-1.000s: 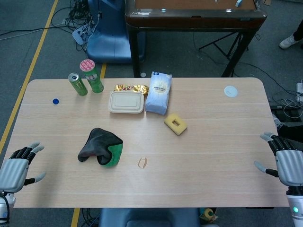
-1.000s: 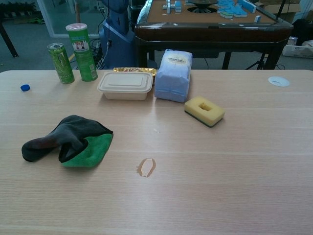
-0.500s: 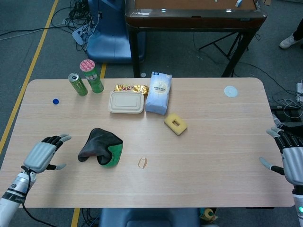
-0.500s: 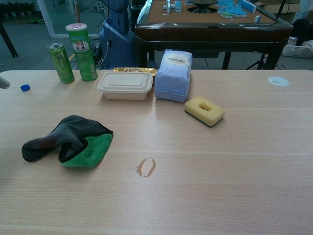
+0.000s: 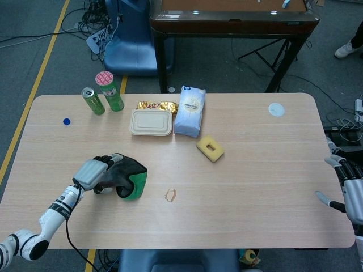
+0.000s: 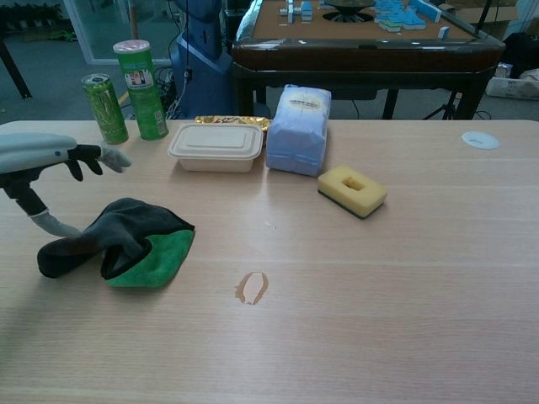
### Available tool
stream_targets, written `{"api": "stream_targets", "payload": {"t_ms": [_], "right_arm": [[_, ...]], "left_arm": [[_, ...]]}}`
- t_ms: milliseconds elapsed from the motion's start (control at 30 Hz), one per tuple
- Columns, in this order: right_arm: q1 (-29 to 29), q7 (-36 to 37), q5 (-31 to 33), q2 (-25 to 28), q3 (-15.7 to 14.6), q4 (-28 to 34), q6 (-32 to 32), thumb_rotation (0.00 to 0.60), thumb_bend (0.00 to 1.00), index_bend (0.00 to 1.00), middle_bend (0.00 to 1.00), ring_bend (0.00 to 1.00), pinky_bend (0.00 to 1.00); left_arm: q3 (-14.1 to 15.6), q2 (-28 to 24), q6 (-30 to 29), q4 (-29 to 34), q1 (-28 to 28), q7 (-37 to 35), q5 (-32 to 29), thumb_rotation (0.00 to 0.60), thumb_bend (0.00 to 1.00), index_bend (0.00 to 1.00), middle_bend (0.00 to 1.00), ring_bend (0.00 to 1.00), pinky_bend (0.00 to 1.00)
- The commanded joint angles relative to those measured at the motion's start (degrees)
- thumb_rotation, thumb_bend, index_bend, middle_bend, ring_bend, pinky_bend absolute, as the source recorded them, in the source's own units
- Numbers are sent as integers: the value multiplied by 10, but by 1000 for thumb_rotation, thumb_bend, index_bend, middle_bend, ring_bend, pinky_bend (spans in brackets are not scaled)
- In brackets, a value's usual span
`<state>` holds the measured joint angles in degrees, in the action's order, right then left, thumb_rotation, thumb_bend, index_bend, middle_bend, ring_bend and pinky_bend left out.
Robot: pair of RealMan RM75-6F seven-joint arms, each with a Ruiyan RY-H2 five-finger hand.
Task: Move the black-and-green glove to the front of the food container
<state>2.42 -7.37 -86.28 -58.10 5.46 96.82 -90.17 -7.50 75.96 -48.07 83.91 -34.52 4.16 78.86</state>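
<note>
The black-and-green glove point(image 5: 127, 174) point(image 6: 126, 240) lies crumpled on the table's front left, green cuff to the right. The beige lidded food container point(image 5: 151, 122) point(image 6: 216, 147) sits farther back, near the middle. My left hand point(image 5: 93, 172) point(image 6: 50, 151) hovers over the glove's black left end with its fingers point(image 6: 108, 156) stretched out and apart, holding nothing; the chest view shows a gap between hand and glove. My right hand point(image 5: 350, 190) stays off the table's right edge, fingers spread and empty, seen only in the head view.
A green can point(image 5: 93, 101) and a green tube point(image 5: 111, 90) stand at the back left, with a blue cap point(image 5: 66, 120) nearby. A gold packet point(image 5: 157, 106), a white-blue bag point(image 5: 190, 111) and a yellow sponge point(image 5: 210, 148) flank the container. A brown mark point(image 5: 171, 195) lies right of the glove.
My left hand has swung in from the table's left edge to above the glove's black end. The right hand has drifted slightly up and right. The glove has not moved.
</note>
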Motion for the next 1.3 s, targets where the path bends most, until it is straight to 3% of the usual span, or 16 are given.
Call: {"api": "stream_targets", "payload": {"t_ms": [33,133,400,533,767,867,900,1000,1133,1300], "right_arm": [[-1,5,2,-1,-2,-4,2,600,99,244,231,228,288],[-4,12,3,-1,-3,-7,2,600,100,244,233,228,288],[-10,32,8,1,-6,-17,3,600,99,244,249,228,288],[-10,41,8,2,-6,-21,6,600,99,244,249,228,288],[-10,52,9,3,-7,-25,11,600,99,244,254,228,288],[-10,54,9,4,-7,-25,11,600,99,244,254,228,288],[-10,55,8,4,-7,-25,11,600,100,244,255,228,288],[-10,56,7,5,-7,-24,11,600,99,244,258,228,287],[-11,56,7,6,-7,-22,9,600,99,244,262,228,287],[-14,56,6,5,-7,-20,5,600,99,244,268,228,288]], "left_arm": [[-3,32,22,-20,-22,24,-25,600,114,97,118,153,227],[-3,55,31,-32,-33,42,-42,592,114,88,103,137,227],[-3,102,43,-47,-58,147,-142,406,114,50,55,73,215],[3,118,31,-53,-64,197,-185,381,114,43,34,46,215],[17,135,11,-59,-71,266,-249,381,114,43,18,32,215],[21,138,5,-57,-72,275,-258,468,114,68,18,44,218],[22,139,5,-57,-73,274,-260,523,114,99,18,56,229],[21,147,0,-65,-71,256,-252,595,114,218,31,121,337],[19,162,0,-90,-66,209,-224,600,114,386,176,284,580],[15,169,3,-115,-63,148,-185,600,117,531,391,484,786]]}}
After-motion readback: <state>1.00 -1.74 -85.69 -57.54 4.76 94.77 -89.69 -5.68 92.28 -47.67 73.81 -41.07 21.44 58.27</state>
